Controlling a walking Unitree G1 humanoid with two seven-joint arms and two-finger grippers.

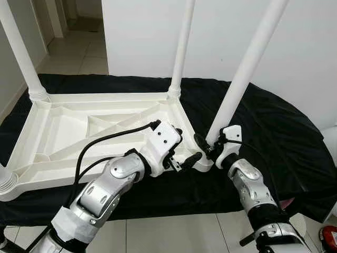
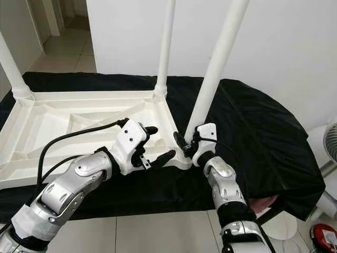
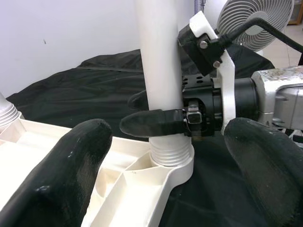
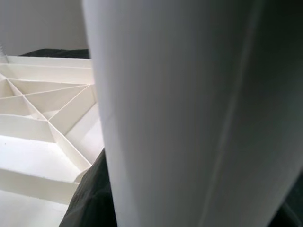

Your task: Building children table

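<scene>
A white plastic table (image 1: 79,126) lies upside down on a black cloth, its ribbed underside facing up. Legs stand at the far left corner (image 1: 21,52) and the far right corner (image 1: 181,47). The near right leg (image 1: 247,68) rises tilted from its threaded socket (image 3: 168,158). My right gripper (image 1: 206,146) is shut on this leg just above the socket, one finger (image 3: 151,123) across its front. The same leg (image 4: 180,113) looms close in the right wrist view. My left gripper (image 2: 159,142) stands open over the table's near right corner, just left of that socket, holding nothing.
The black cloth (image 1: 274,132) covers the support under the table and drapes over its right edge. A white wall stands close behind. A doorway (image 1: 79,42) opens at the back left. A white fan (image 2: 331,142) and a red object (image 1: 329,237) sit on the tiled floor at the right.
</scene>
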